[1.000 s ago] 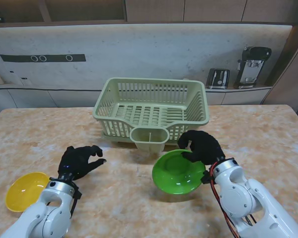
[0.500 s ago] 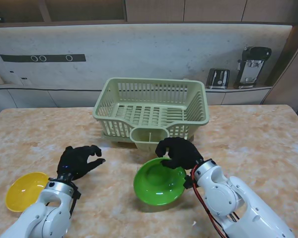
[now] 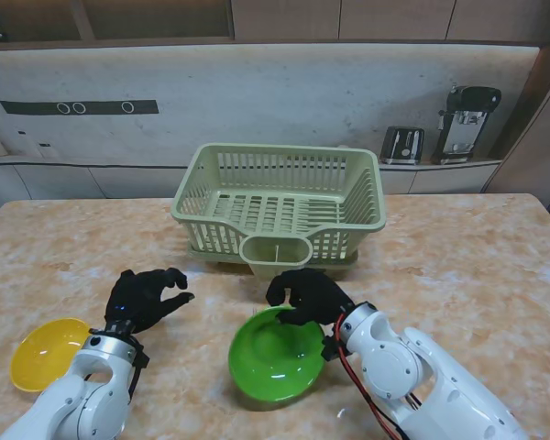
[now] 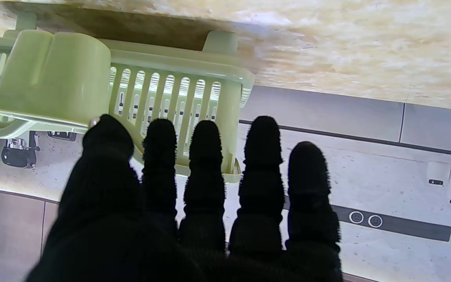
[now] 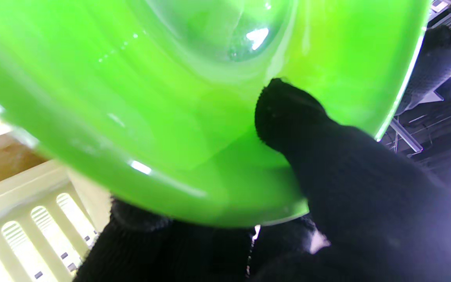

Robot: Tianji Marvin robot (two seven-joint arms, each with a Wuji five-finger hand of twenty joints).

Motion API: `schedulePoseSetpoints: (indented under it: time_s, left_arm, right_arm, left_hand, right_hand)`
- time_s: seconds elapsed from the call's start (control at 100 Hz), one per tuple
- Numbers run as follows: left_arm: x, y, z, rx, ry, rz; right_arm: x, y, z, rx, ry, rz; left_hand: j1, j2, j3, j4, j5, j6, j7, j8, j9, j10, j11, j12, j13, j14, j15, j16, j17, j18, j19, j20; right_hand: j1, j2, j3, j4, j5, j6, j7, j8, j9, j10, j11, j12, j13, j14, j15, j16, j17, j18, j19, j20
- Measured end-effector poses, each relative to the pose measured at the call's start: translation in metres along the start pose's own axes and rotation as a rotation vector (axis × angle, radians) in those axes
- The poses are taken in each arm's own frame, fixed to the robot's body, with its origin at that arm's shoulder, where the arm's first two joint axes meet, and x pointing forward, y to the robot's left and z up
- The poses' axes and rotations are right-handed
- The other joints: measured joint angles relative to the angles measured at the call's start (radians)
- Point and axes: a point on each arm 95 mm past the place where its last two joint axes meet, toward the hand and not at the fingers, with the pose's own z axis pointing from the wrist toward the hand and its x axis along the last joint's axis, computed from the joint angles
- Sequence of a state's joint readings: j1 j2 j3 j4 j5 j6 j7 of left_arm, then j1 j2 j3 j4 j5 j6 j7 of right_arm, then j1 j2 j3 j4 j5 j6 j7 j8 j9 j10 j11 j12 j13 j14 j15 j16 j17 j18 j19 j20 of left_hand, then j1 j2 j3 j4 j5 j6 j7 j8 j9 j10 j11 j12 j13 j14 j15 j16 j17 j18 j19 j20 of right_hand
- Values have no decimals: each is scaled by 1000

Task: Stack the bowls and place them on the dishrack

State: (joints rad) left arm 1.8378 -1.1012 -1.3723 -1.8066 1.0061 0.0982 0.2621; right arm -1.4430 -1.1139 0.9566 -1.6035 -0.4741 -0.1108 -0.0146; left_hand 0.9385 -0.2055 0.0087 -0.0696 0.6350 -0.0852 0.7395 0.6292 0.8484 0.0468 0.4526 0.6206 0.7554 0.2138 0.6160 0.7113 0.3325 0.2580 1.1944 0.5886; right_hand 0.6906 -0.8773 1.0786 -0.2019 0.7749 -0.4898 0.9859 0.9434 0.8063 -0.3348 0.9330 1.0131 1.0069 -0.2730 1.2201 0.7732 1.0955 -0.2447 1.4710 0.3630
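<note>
My right hand (image 3: 310, 295) is shut on the far rim of the green bowl (image 3: 273, 359), which is lifted and tilted in front of the dishrack. In the right wrist view the green bowl (image 5: 194, 98) fills the picture, with my thumb (image 5: 288, 113) pressed inside its rim. The yellow bowl (image 3: 46, 352) lies on the table at the near left. My left hand (image 3: 145, 298) hovers open just right of it, fingers spread, holding nothing. The pale green dishrack (image 3: 284, 203) stands behind both, and its cutlery cup (image 4: 53, 78) shows in the left wrist view.
A toaster (image 3: 402, 145) and a coffee machine (image 3: 467, 122) stand on the counter behind the table. The marble table (image 3: 495, 266) runs out to the right of the rack.
My right hand has carried the green bowl leftward and nearer to me, from right of centre to the middle. The left hand and yellow bowl have not moved.
</note>
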Motion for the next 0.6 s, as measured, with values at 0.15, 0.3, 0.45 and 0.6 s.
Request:
schedulePoseSetpoints:
  time_s: [0.15, 0.3, 0.45, 0.6]
  left_arm:
    - [0, 0, 0, 0, 0, 0]
    - [0, 0, 0, 0, 2, -2]
    - [0, 0, 0, -1, 3, -3]
    - [0, 1, 0, -1, 4, -3]
  right_arm:
    - [-2, -8, 3, 27, 3, -6]
    - [-8, -17, 9, 52, -10, -11]
    - [-13, -22, 13, 54, -21, -16]
    - [-14, -24, 16, 49, -28, -34]
  left_hand:
    - [0, 0, 0, 0, 0, 0, 0, 0, 0, 0, 0, 0, 0, 0, 0, 0, 0, 0, 0, 0]
    - [0, 0, 0, 0, 0, 0, 0, 0, 0, 0, 0, 0, 0, 0, 0, 0, 0, 0, 0, 0]
    - [0, 0, 0, 0, 0, 0, 0, 0, 0, 0, 0, 0, 0, 0, 0, 0, 0, 0, 0, 0]
    - [0, 0, 0, 0, 0, 0, 0, 0, 0, 0, 0, 0, 0, 0, 0, 0, 0, 0, 0, 0]
  right_hand:
    - [0, 14, -14, 0, 0, 0, -13, -30, 0, 6, -2, -13, 0, 0, -1, 0, 0, 0, 0, 0]
    - [0, 22, -23, 0, -2, 1, -16, -49, 0, 10, -2, -15, 0, 0, -2, 0, 0, 0, 0, 0]
    - [0, 34, -39, 0, -4, 1, -22, -73, 0, 10, -2, -37, 0, 0, -12, 0, 0, 0, 0, 0]
    - [-1, 61, -60, 0, -17, 1, -24, -114, -1, 11, -12, -52, 0, 0, -33, 0, 0, 7, -1, -19]
